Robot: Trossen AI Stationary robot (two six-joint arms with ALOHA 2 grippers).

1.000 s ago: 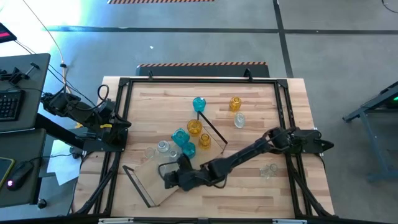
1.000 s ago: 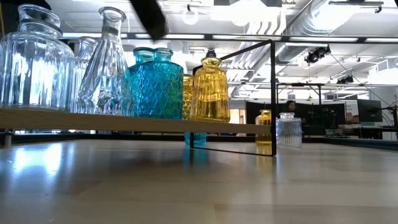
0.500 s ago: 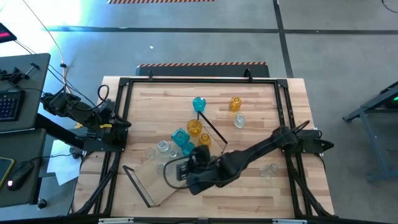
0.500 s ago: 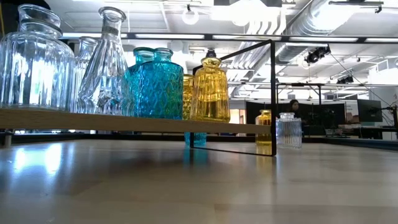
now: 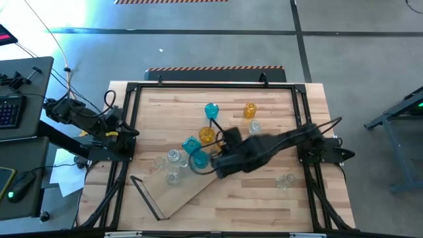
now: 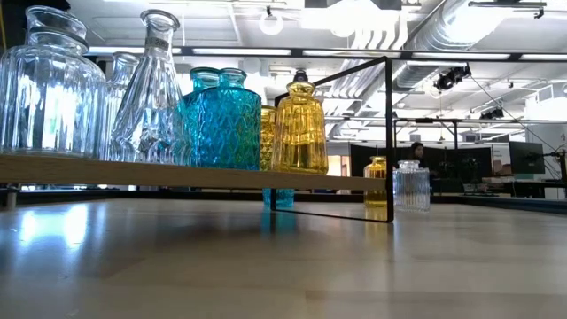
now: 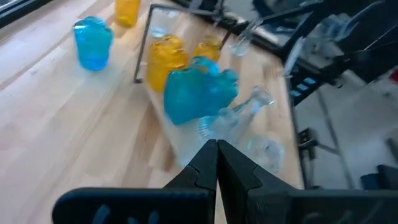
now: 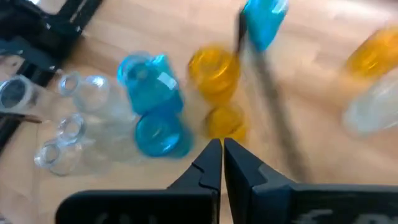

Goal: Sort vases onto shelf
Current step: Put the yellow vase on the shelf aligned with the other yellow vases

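Striped wooden tabletop (image 5: pixel 264 205) under me, my right tool (image 5: pixel 221 166) pressed together and empty above the shelf (image 5: pixel 173 195), where the vases (image 5: pixel 192 149) cluster; left tool (image 7: pixel 217 163) together too, parked at the edge. Next I'd open wide before descending on the loose clear vase (image 5: pixel 285 180)

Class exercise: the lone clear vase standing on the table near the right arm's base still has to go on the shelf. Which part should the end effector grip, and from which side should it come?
Grip the clear vase around its upper body or neck, coming straight down from above. It appears to stand upright and alone on the tabletop, with bare wood all round, so the fingers probably have room on either side. Its exact shape is too small to judge here.
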